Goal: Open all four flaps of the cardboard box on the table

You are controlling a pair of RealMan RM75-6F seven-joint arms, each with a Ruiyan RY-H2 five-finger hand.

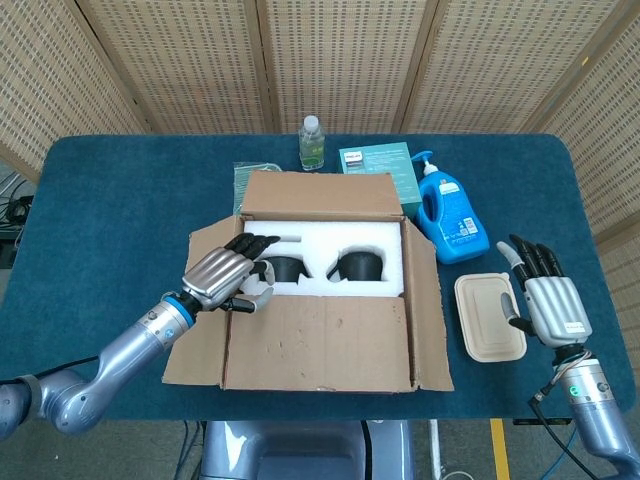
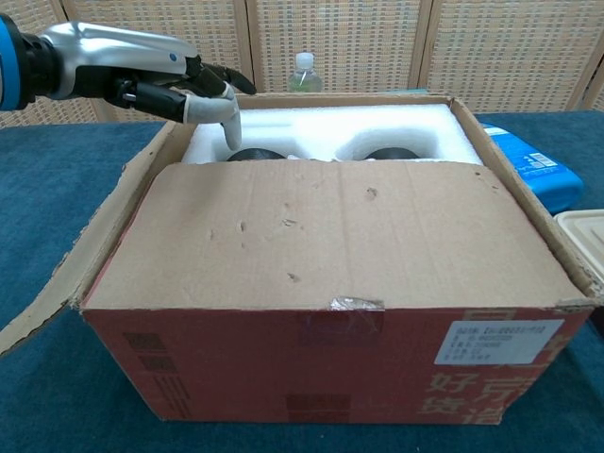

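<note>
Brown cardboard box (image 1: 320, 345) on a dark teal table (image 1: 100, 210), in front of tan perforated panels (image 1: 330, 60).
The box front is red with a white label in the chest view; white foam (image 1: 385, 240) holds black items. At right sit a blue bottle (image 1: 450, 215) and a beige lid (image 1: 488, 315). Both hands (image 1: 225, 275) (image 1: 550, 300) are silver with black fingers.

Bright, even overhead light filling both views, soft shadows pooling inside the cardboard box (image 1: 320, 290), faint glare showing on the left hand (image 2: 142, 71), focus holding sharp throughout, no blur showing.
</note>
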